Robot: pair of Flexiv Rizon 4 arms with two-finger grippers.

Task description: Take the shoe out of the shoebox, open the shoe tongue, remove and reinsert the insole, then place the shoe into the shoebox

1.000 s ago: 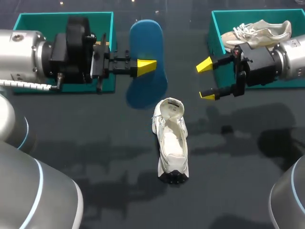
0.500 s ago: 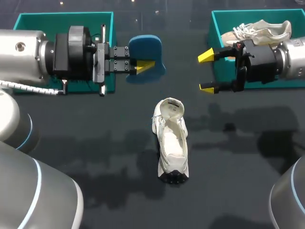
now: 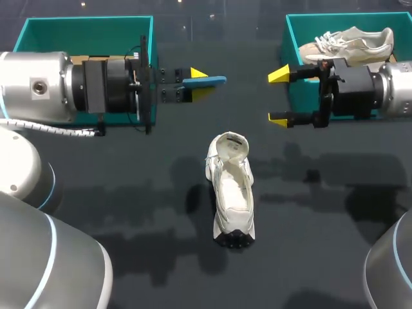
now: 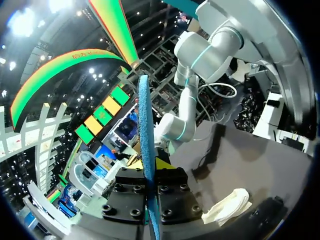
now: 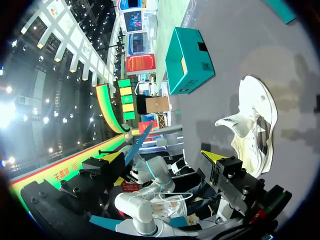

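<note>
A white shoe [image 3: 232, 190] lies in the middle of the table, heel toward the far side, its inside showing. Above the table to the far left of the shoe, my left gripper [image 3: 197, 84] is shut on a blue insole [image 3: 209, 80], held upright so only its thin edge shows. In the left wrist view the insole [image 4: 145, 135] stands up from between the fingers, with the shoe [image 4: 228, 207] off to one side. My right gripper [image 3: 279, 96] hangs open and empty beside the right shoebox [image 3: 289, 46]. The right wrist view shows the shoe [image 5: 256, 125] beyond the gripper [image 5: 162, 157].
A second pale shoe [image 3: 351, 42] lies in the right teal shoebox. Another teal box [image 3: 84, 20] stands at the far left behind my left arm, also visible as the teal box [image 5: 187, 60] in the right wrist view. Dark tabletop surrounds the middle shoe.
My left wrist has rolled, turning the insole from broadside to edge-on, and moved a little to the right. My right gripper has shifted slightly farther away and stayed open.
</note>
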